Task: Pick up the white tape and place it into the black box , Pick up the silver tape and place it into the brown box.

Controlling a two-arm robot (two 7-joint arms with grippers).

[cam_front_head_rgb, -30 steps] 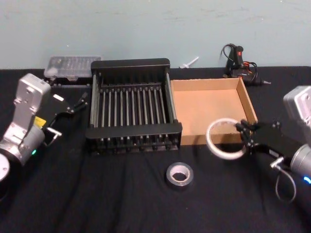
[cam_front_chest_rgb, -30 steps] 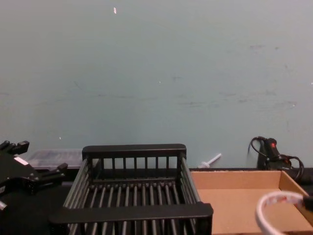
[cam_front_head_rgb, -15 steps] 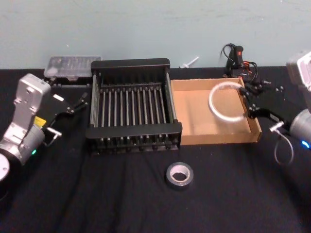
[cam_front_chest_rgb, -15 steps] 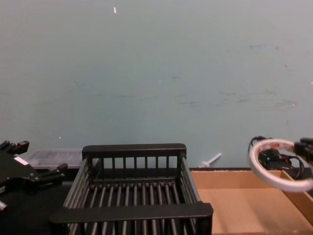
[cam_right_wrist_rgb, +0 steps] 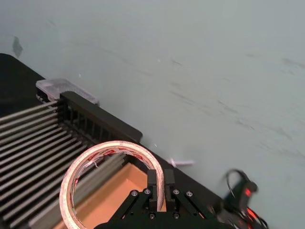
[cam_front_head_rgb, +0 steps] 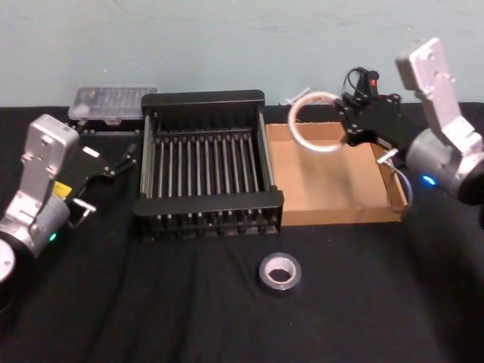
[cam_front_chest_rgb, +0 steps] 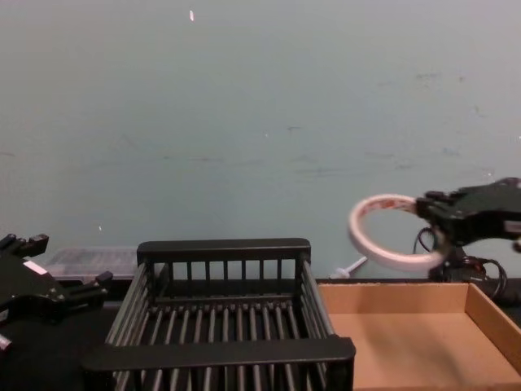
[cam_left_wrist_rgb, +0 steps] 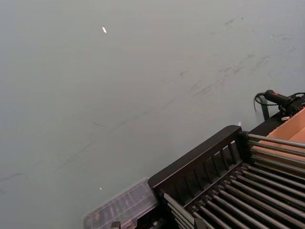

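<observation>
My right gripper [cam_front_head_rgb: 345, 121] is shut on the white tape [cam_front_head_rgb: 293, 125], a thin whitish ring with red marks [cam_right_wrist_rgb: 114, 147]. The ring hangs in the air over the far left corner of the brown box [cam_front_head_rgb: 325, 181], close to the black box [cam_front_head_rgb: 208, 204]. In the chest view the white tape [cam_front_chest_rgb: 391, 261] floats above both boxes' rims. The silver tape [cam_front_head_rgb: 291, 281] lies flat on the black cloth in front of the boxes. My left gripper [cam_front_head_rgb: 125, 159] rests open to the left of the black box.
A clear plastic case [cam_front_head_rgb: 113, 102] sits behind the black box's left corner. A black tool with a red button and cables [cam_front_head_rgb: 369, 91] lies behind the brown box. A small white part [cam_front_head_rgb: 295, 97] lies by the wall.
My right gripper lifted the white tape from the brown box's front right corner and carried it back and left, to the box's far left corner. The left arm stayed still.
</observation>
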